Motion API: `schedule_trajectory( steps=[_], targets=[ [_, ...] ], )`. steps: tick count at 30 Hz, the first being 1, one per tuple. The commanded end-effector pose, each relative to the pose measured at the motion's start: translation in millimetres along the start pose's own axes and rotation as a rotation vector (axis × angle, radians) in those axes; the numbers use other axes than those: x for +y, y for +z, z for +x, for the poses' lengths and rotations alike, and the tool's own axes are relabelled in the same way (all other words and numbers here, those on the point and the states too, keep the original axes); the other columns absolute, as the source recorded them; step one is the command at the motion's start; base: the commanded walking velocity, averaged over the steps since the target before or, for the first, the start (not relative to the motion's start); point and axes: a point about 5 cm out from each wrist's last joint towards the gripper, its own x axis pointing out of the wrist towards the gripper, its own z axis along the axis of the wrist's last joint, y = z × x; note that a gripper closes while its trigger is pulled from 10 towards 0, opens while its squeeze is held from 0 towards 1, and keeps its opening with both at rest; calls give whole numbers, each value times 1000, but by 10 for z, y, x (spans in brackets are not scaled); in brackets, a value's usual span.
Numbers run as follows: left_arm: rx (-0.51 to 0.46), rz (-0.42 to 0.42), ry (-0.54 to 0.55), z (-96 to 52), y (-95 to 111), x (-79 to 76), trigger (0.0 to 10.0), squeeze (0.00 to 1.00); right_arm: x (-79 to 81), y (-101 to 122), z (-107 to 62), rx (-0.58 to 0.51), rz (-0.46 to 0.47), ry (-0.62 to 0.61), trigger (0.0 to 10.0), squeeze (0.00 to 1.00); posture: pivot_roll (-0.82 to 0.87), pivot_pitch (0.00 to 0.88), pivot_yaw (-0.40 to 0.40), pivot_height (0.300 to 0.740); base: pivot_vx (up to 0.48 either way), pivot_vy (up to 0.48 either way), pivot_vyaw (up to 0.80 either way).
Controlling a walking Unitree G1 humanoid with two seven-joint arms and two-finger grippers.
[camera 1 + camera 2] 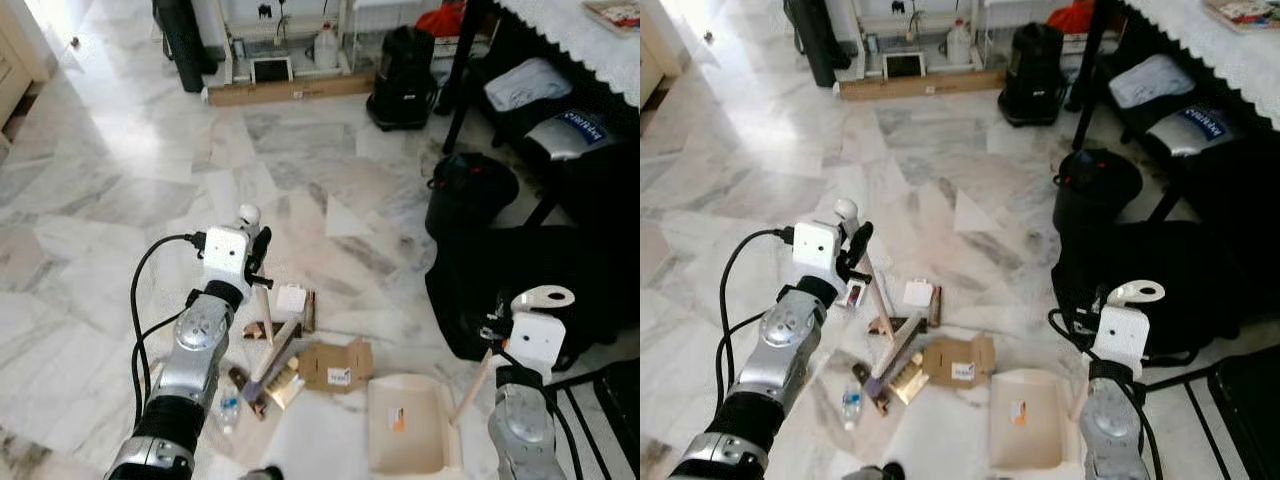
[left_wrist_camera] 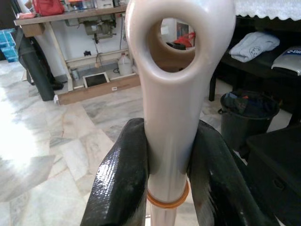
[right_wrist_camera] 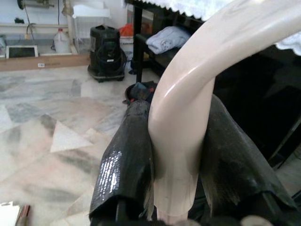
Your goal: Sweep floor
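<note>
My left gripper [image 1: 258,252] is shut on a cream broom handle [image 1: 249,214] with a loop at its top; its black fingers [image 2: 123,179] clamp the shaft just under the loop. The stick runs down into a litter pile: a flattened cardboard box [image 1: 335,365], a small white box [image 1: 290,298], wrappers [image 1: 258,330] and a small bottle [image 1: 229,408]. My right gripper [image 3: 176,155] is shut on the curved cream handle [image 1: 545,297] of a dustpan. The cream pan [image 1: 405,425] lies on the marble floor just right of the cardboard.
A black bin [image 1: 468,192] and a black bag [image 1: 520,290] crowd the right side, under a table with a white cloth [image 1: 570,30]. A black appliance [image 1: 403,78] and a wooden plank [image 1: 290,90] stand at the back. Open marble floor lies to the left.
</note>
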Motion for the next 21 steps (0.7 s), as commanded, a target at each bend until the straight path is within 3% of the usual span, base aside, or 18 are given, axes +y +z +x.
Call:
schedule_trajectory(
  steps=[1,7,14,21],
  targets=[
    [-9,25,-8,-21,40,30,10000,0,44,28,9,-30,0,2,10000,0,116,204,38,740,0,0,0],
    [-4,27,-15,-45,56,37,10000,0,24,39,42,-50,-37,-27,10000,0,128,216,45,740,0,0,0],
    [12,18,-57,-53,62,-16,10000,0,-118,134,126,-115,-62,-156,10000,0,138,230,57,740,0,0,0],
    [37,0,-98,-73,46,-62,10000,0,-46,139,144,-119,-24,-150,10000,0,152,234,59,740,0,0,0]
  ],
)
